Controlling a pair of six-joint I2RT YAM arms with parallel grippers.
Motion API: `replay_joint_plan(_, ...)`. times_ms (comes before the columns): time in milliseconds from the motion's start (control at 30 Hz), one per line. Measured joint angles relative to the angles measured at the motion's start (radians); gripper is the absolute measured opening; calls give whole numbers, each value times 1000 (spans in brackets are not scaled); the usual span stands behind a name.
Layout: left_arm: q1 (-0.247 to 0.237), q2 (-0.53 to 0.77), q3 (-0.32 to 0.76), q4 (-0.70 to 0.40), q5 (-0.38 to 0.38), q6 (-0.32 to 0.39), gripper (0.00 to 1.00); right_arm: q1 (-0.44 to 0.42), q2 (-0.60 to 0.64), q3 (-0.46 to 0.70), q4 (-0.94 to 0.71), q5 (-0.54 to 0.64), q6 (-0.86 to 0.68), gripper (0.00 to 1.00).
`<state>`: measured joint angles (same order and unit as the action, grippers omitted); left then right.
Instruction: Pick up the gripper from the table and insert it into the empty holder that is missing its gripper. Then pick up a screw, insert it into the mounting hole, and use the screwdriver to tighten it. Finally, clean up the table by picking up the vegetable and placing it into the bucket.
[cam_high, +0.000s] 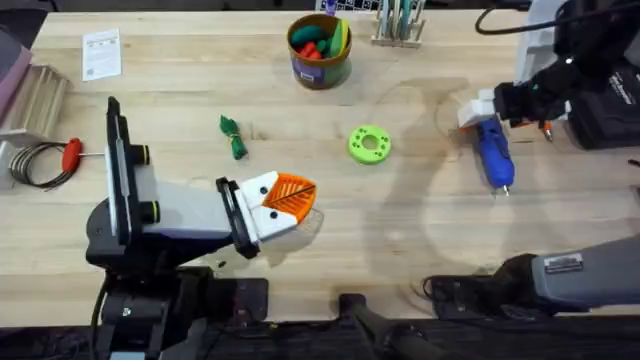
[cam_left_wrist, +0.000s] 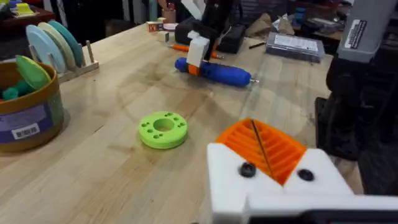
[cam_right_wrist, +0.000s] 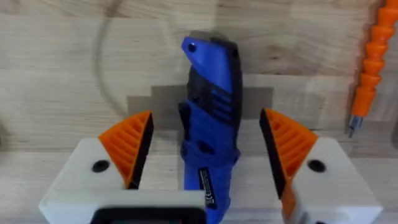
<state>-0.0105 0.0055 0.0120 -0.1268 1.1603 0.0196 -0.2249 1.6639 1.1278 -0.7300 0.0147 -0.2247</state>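
The blue screwdriver (cam_high: 495, 155) lies on the table (cam_high: 420, 230) at the right, dark tip toward the front. My right gripper (cam_high: 482, 117) hangs over its rear end, open; in the right wrist view the orange pads (cam_right_wrist: 129, 146) stand on either side of the screwdriver (cam_right_wrist: 211, 93) with gaps. My left gripper (cam_high: 300, 197) is near the front middle, shut, with orange ribbed tips on both white mounts (cam_left_wrist: 264, 140) pressed together and nothing between. The dark-green vegetable (cam_high: 233, 137) lies left of centre. The bucket (cam_high: 319, 50) stands at the back. A loose gripper, an empty holder and a loose screw are out of view.
A round green disc (cam_high: 369, 143) lies mid-table. A thin orange tool (cam_right_wrist: 367, 62) lies beside the screwdriver. A red-handled tool (cam_high: 70, 150) and coiled wire lie at the far left, a paper sheet (cam_high: 101, 52) at the back left, and a rack (cam_high: 400, 20) to the right of the bucket.
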Motion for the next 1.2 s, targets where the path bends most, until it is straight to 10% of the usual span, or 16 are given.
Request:
replay_joint_plan(867,0,0,0,0,0,0,5,-1,84,0,49,10,-87,973)
replay_joint_plan(967,0,0,0,0,0,0,5,-1,84,0,42,6,-92,820)
replay_joint_plan(1200,0,0,0,0,0,0,5,-1,92,0,45,16,-102,122)
